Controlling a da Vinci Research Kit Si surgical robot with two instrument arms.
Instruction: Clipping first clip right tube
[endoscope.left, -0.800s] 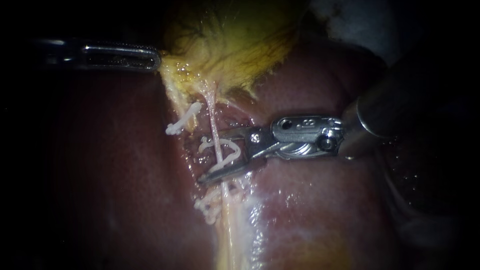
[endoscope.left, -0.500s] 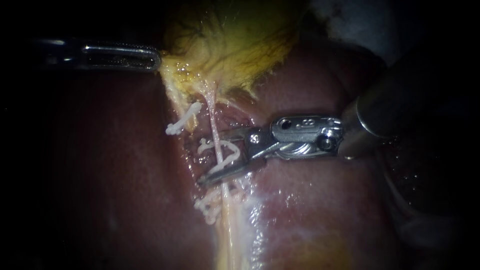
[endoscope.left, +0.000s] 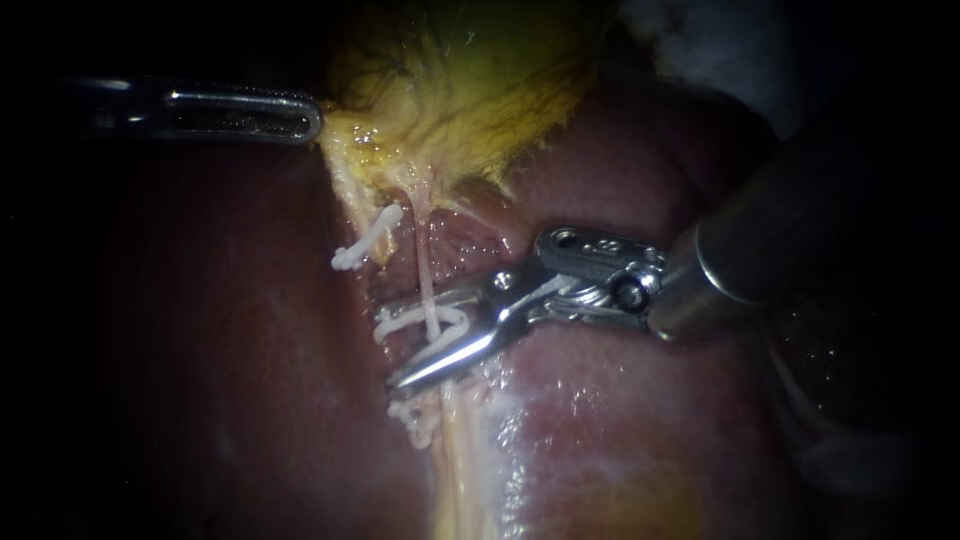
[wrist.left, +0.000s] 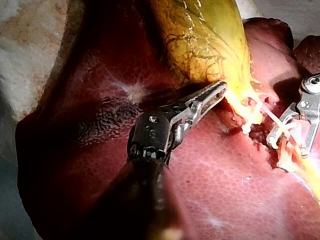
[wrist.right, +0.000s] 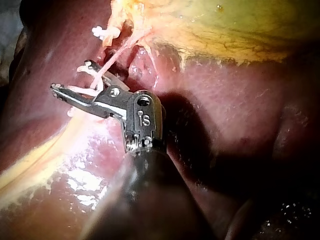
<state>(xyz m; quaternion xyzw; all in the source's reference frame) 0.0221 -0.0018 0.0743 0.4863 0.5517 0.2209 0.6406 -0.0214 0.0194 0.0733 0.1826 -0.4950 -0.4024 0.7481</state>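
Qty: 2 instr., i.e. left instrument (endoscope.left: 312, 118) + right instrument (endoscope.left: 390, 344); 3 clips (endoscope.left: 365, 238); 1 gallbladder (endoscope.left: 470, 90); 1 liver (endoscope.left: 620, 420).

1. The gallbladder (endoscope.left: 470, 90) is at top centre, lying on the liver (endoscope.left: 230, 350), which fills pretty much the rest of the frame.
2. The left instrument (endoscope.left: 305, 115) pokes in from the upper left, its tip right at the gallbladder's left edge.
3. A tube (endoscope.left: 428, 270) runs from the gallbladder straight down through the middle.
4. The right instrument (endoscope.left: 390, 343) comes in from the right. Its claw sits above and below the tube, and the clip (endoscope.left: 410, 318) in it straddles the tube.
5. A second clip (endoscope.left: 365, 240) is just up and left of that one, and a third clip (endoscope.left: 415, 418) is just below it.
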